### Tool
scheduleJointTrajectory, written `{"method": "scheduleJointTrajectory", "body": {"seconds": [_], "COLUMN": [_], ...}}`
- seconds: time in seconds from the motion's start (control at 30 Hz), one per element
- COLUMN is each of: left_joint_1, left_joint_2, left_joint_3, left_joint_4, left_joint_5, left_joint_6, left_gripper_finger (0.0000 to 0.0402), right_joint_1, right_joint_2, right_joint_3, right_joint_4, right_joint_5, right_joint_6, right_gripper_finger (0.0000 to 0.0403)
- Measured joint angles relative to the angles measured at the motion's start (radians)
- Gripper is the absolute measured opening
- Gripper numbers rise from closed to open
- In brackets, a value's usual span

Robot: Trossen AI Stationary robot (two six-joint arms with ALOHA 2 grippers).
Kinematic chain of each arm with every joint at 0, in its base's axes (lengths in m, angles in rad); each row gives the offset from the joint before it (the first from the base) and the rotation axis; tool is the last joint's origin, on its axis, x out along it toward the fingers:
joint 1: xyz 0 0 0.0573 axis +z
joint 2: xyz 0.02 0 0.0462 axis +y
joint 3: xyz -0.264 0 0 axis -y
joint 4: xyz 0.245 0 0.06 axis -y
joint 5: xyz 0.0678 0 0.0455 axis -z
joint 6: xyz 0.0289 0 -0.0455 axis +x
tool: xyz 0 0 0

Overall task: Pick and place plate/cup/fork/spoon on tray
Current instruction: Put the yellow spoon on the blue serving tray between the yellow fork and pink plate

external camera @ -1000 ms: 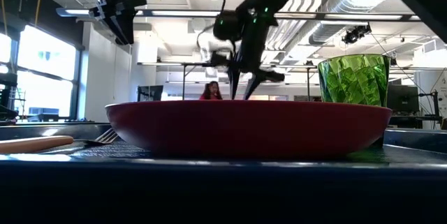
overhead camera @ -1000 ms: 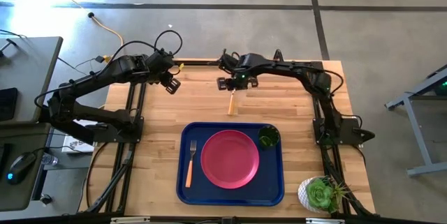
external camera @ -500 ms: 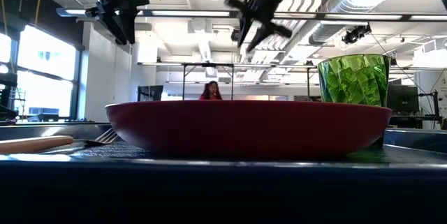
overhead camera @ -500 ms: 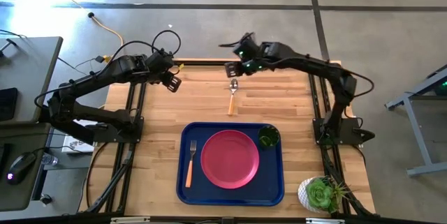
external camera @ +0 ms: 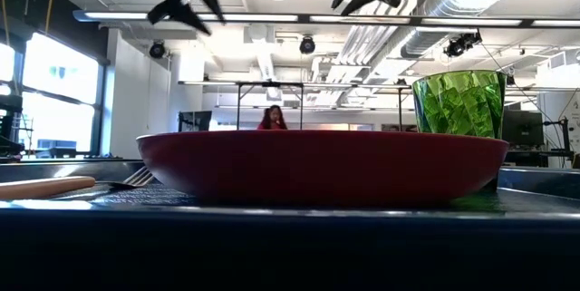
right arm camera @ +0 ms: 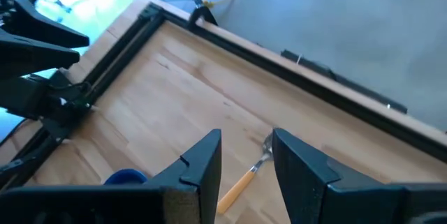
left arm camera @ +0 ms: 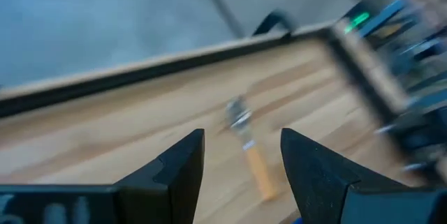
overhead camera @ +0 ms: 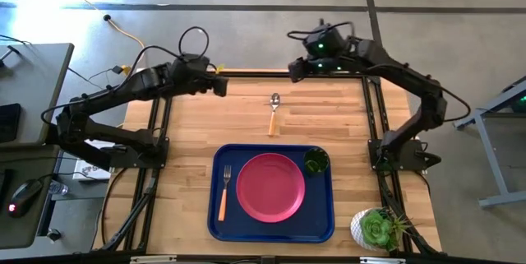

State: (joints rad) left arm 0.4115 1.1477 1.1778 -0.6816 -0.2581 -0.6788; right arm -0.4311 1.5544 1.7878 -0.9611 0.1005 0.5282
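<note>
1. Both hands hang above the far edge of the tabletop (overhead camera: 189,132): the left hand (overhead camera: 220,86) and the right hand (overhead camera: 296,68), each with fingers spread and holding nothing.
2. On the tray (overhead camera: 217,215) sit the plate (overhead camera: 270,187), the cup (overhead camera: 316,161) at its far right corner, and the fork (overhead camera: 223,192) left of the plate.
3. Only the spoon (overhead camera: 273,112) lies off the tray, on bare wood between the two hands, bowl pointing away from the tray.
4. To finish well, I judge one hand should descend straight over the orange handle, straddle it crosswise, pinch firmly, then lay it in the free strip beside the plate without knocking the cup.
</note>
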Motion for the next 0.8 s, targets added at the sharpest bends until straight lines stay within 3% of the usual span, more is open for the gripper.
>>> {"method": "scheduleJointTrajectory", "body": {"seconds": [0.33, 0.57, 0.8], "left_joint_1": [-0.029, -0.036, -0.04], "left_joint_2": [0.002, 0.098, 0.285], "left_joint_3": [0.003, 0.165, 0.367], "left_joint_4": [0.254, 0.247, 0.087], "left_joint_5": [0.021, 0.04, 0.039], "left_joint_6": [0.0, 0.057, 0.076], "left_gripper_finger": [0.0177, 0.0177, 0.0177], "right_joint_1": [-0.001, -0.001, -0.001], "right_joint_2": [-0.062, -0.066, -0.066], "right_joint_3": [0.0, 0.0, 0.0], "right_joint_4": [-0.013, -0.074, -0.082], "right_joint_5": [-0.002, -0.004, 0.004], "right_joint_6": [-0.065, -0.09, -0.092], "right_gripper_finger": [0.0118, 0.0118, 0.0118]}}
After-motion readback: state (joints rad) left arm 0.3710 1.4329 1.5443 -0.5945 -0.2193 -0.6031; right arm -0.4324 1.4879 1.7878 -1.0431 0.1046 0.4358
